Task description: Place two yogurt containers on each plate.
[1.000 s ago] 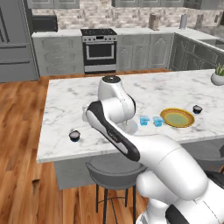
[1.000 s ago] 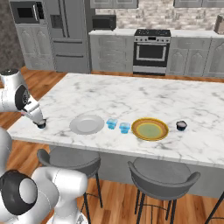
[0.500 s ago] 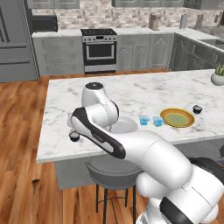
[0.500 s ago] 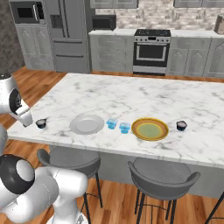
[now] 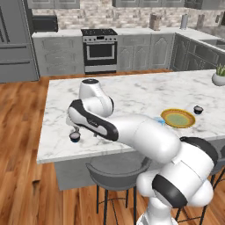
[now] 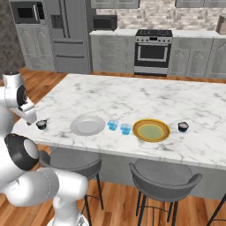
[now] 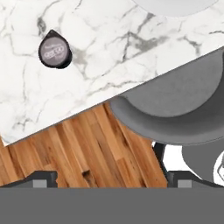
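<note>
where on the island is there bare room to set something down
Except for a potted plant at the right, the marble island top is bare across its whole far half, behind the light grey plate and golden yellow plate. The front strip is crowded: the two light blue cups fill the gap between the plates.

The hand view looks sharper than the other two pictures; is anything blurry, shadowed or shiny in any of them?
Hand view: the dark yogurt cup casts no visible shadow on the marble, and its lid print is too blurred to read.
Left base view: the robot's white arm shows smooth highlights.
Right base view: the two blue cups look soft-edged; no harsh glare.
</note>
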{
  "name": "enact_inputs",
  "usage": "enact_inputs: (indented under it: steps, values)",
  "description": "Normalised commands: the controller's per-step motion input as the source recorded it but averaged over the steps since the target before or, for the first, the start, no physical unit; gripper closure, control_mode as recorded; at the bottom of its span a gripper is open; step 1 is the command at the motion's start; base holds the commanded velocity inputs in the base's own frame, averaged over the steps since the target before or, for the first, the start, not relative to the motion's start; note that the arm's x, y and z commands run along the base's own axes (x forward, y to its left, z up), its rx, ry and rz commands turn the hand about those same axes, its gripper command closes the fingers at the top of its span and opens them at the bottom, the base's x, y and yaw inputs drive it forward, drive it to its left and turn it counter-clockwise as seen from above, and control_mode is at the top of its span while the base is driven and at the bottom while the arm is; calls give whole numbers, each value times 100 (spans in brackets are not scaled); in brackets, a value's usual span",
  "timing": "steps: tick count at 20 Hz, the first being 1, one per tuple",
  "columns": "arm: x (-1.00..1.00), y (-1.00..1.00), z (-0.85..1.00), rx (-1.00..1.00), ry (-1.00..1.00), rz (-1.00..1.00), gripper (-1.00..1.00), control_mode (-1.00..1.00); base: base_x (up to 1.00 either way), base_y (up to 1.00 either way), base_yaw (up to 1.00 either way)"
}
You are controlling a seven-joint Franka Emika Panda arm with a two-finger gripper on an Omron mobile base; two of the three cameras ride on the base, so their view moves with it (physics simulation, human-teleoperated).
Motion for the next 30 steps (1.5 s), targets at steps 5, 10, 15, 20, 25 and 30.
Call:
enact_inputs:
  steps: [5,10,15,20,25,30]
  values:
    - [39,0,-24,0,0,0,-100,-100,0,0,0]
    - [39,0,-26,0,0,0,-100,-100,0,0,0]
    - [38,0,-29,0,0,0,-100,-100,0,0,0]
    - [37,2,-21,0,0,0,-100,-100,0,0,0]
    - [29,15,-18,0,6,0,-100,-100,0,0,0]
    - [24,15,-20,0,11,0,-100,-100,0,0,0]
